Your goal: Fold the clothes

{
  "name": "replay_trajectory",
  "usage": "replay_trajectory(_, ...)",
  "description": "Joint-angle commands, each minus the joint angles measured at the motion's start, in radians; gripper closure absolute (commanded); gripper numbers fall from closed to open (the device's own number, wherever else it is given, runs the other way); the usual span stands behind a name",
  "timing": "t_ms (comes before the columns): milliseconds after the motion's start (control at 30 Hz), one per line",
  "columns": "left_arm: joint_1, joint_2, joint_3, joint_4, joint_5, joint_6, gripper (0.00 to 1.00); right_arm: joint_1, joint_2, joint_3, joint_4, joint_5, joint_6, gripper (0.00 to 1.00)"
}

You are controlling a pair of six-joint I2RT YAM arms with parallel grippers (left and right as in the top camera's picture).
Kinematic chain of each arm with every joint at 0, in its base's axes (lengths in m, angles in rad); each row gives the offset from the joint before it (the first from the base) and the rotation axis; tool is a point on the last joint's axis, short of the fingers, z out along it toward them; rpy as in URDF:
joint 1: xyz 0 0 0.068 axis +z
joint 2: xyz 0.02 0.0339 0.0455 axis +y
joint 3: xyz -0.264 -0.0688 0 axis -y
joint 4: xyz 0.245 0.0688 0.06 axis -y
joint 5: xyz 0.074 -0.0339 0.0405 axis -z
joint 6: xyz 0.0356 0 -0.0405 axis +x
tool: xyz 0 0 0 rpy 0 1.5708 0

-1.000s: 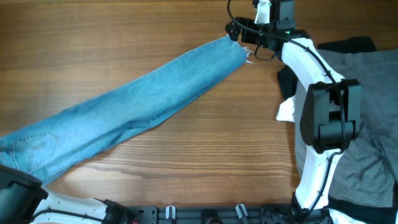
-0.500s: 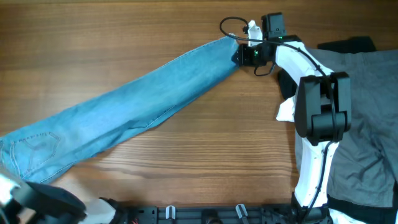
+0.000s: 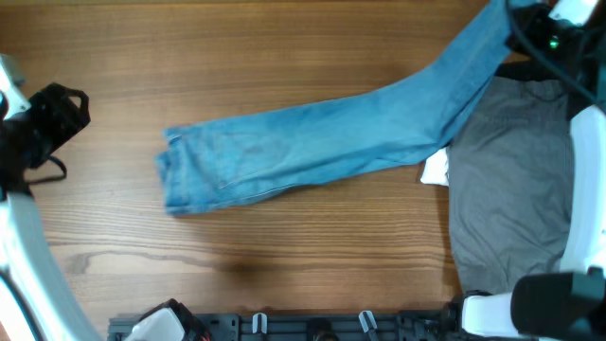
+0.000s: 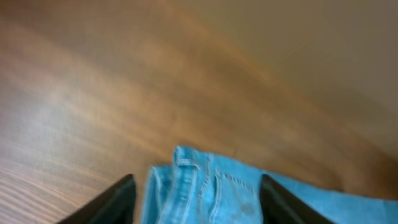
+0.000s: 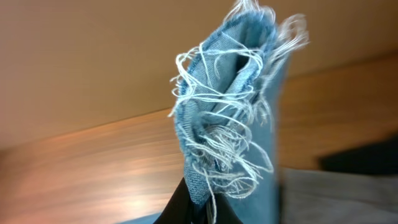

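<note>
The light-blue jeans (image 3: pixel 312 152) lie slantwise across the table, waist end bunched at the left, legs rising toward the top right. My right gripper (image 3: pixel 519 17) is shut on the frayed hem (image 5: pixel 230 93), which sticks up out of the pinched black jaws of that gripper (image 5: pixel 198 208). My left gripper (image 3: pixel 59 112) hovers open at the left edge, apart from the waist. In the left wrist view the waistband (image 4: pixel 211 193) shows between and beyond the spread fingers (image 4: pixel 118 202), with the left gripper (image 4: pixel 198 211) not touching it.
Grey trousers (image 3: pixel 516 189) cover the right side of the table, partly under the lifted jeans leg. A white piece (image 3: pixel 436 170) pokes out at their left edge, and a black piece (image 3: pixel 516 68) shows near the top right. Bare wood (image 3: pixel 237 57) lies to the left and front.
My right gripper shut on the hem and pulled it up and to the right, dragging the jeans rightward. The left arm swung from the near-left corner up the left side, its gripper opening.
</note>
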Motion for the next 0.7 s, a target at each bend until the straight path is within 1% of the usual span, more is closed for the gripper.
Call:
replay_trajectory(0, -0.003, -0.164, 0.01, 0.019, 0.009, 0.016, 0.31, 0.222, -0.034, 0.012, -0.028, -0.119, 0.001, 0.96)
replay_trajectory(33, -0.003, -0.218, 0.01, 0.017, -0.034, 0.016, 0.3, 0.351, -0.02, 0.012, -0.037, -0.105, 0.002, 0.96)
replay_trajectory(100, -0.003, -0.255, 0.01, 0.014, -0.078, 0.016, 0.29, 0.516, 0.016, 0.012, -0.045, -0.04, 0.024, 0.95)
replay_trajectory(133, -0.003, -0.265, 0.01, 0.008, -0.09, 0.016, 0.28, 0.644, 0.066, 0.012, -0.061, 0.011, 0.061, 0.95)
replay_trajectory(167, -0.003, -0.262, 0.01, 0.0, -0.09, 0.016, 0.28, 0.737, 0.125, 0.012, -0.069, 0.011, 0.065, 0.95)
replay_trajectory(233, -0.003, -0.246, 0.01, -0.001, -0.09, 0.016, 0.28, 0.842, 0.207, 0.012, -0.056, 0.012, 0.087, 0.96)
replay_trajectory(267, -0.003, -0.217, 0.01, -0.004, -0.087, 0.015, 0.29, 0.938, 0.304, 0.012, 0.002, 0.015, 0.091, 0.96)
replay_trajectory(367, -0.003, -0.181, 0.01, -0.025, -0.086, 0.015, 0.29, 1.038, 0.439, 0.012, 0.124, 0.014, 0.113, 0.96)
replay_trajectory(400, -0.003, -0.166, 0.01, -0.033, -0.086, 0.015, 0.28, 1.07, 0.483, 0.012, 0.128, -0.002, 0.109, 0.95)
replay_trajectory(433, -0.003, -0.156, 0.01, -0.04, -0.086, 0.015, 0.28, 1.093, 0.505, 0.012, 0.129, -0.012, 0.077, 0.89)
replay_trajectory(467, -0.003, -0.15, 0.01, -0.043, -0.086, 0.016, 0.28, 1.109, 0.516, 0.012, 0.135, -0.042, 0.006, 0.69)
replay_trajectory(500, -0.003, -0.135, 0.01, -0.045, -0.087, 0.016, 0.27, 1.132, 0.517, 0.012, 0.13, -0.072, -0.127, 0.37)
replay_trajectory(533, -0.003, -0.12, 0.01, -0.046, -0.087, 0.016, 0.23, 1.134, 0.497, 0.012, 0.124, -0.025, -0.125, 0.23)
replay_trajectory(600, -0.003, -0.09, 0.01, -0.059, -0.086, 0.016, 0.19, 1.106, 0.438, 0.012, 0.113, 0.103, -0.059, 0.18)
replay_trajectory(667, -0.003, -0.022, 0.008, -0.122, -0.063, 0.021, 0.15, 1.015, 0.336, 0.012, 0.075, 0.205, 0.027, 0.11)
